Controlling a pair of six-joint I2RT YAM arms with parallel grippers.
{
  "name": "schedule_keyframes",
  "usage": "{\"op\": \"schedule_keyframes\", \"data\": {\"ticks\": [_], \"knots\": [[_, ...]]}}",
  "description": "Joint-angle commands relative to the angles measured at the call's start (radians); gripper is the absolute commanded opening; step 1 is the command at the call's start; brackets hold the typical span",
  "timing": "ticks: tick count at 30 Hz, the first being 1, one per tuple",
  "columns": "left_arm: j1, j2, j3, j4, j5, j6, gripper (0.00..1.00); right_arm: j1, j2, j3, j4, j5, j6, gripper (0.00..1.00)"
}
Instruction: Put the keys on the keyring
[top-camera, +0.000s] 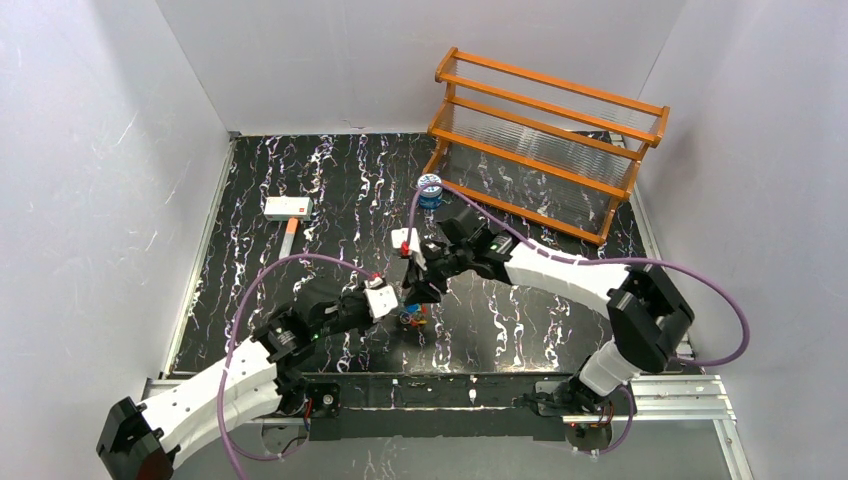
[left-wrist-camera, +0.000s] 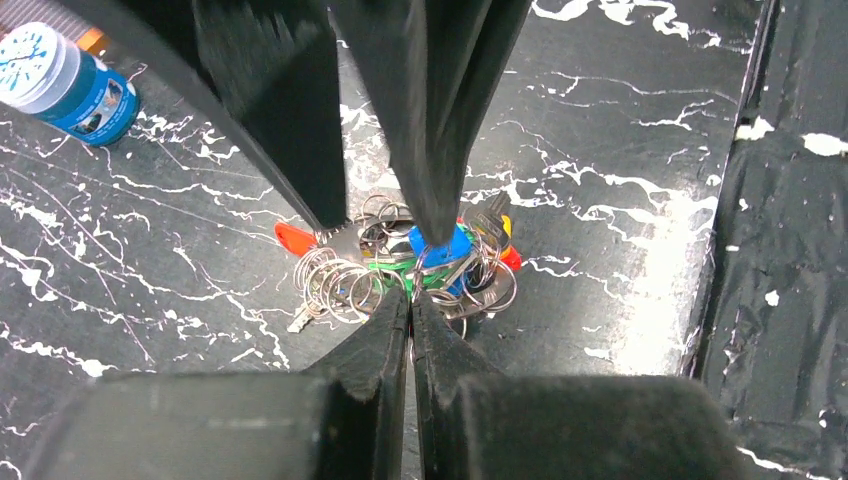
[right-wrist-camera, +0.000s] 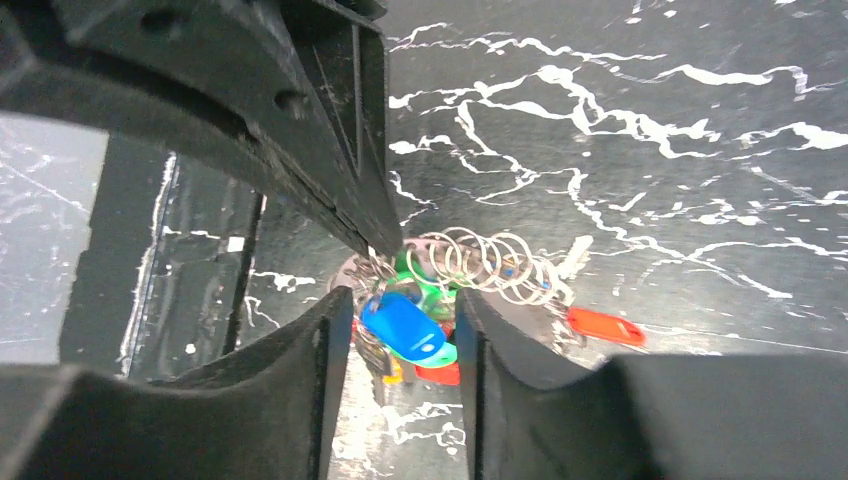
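Left tool (left-wrist-camera: 410, 305) is closed tight, its tips holding the keys (left-wrist-camera: 440, 260) by a ring in mid-frame above the counter (left-wrist-camera: 620, 150). Right tool (right-wrist-camera: 403, 305) stands partly apart around the blue key (right-wrist-camera: 400, 328), in the lower centre of frame.

The keys (left-wrist-camera: 432, 262) are shiny metal with glossy plastic heads, the tabletop (left-wrist-camera: 620, 120) glossy black, the rack (top-camera: 545, 140) smooth wood.

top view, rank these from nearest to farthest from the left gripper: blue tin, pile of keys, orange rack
From the left gripper:
1. pile of keys, right at its tips, near the table's front middle
2. blue tin, farther back, mid-table
3. orange rack, back right corner
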Motion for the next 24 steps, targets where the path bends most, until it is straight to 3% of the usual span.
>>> {"op": "schedule_keyframes", "data": {"ticks": [1, 10, 16, 24], "knots": [[-0.003, -0.088, -0.083, 0.190, -0.016, -0.141, 0.00, -0.020, -0.095, -0.056, 0.141, 0.004, 0.033, 0.54], [-0.004, -0.145, -0.181, 0.443, -0.009, -0.248, 0.00, -0.027, -0.103, -0.076, 0.148, -0.083, 0.042, 0.53], [-0.003, -0.152, -0.186, 0.465, -0.022, -0.253, 0.00, -0.028, -0.085, -0.075, 0.130, -0.045, 0.044, 0.42], [-0.004, -0.148, -0.186, 0.465, -0.021, -0.250, 0.00, -0.033, -0.089, -0.094, 0.123, 0.018, 0.046, 0.40]]}}
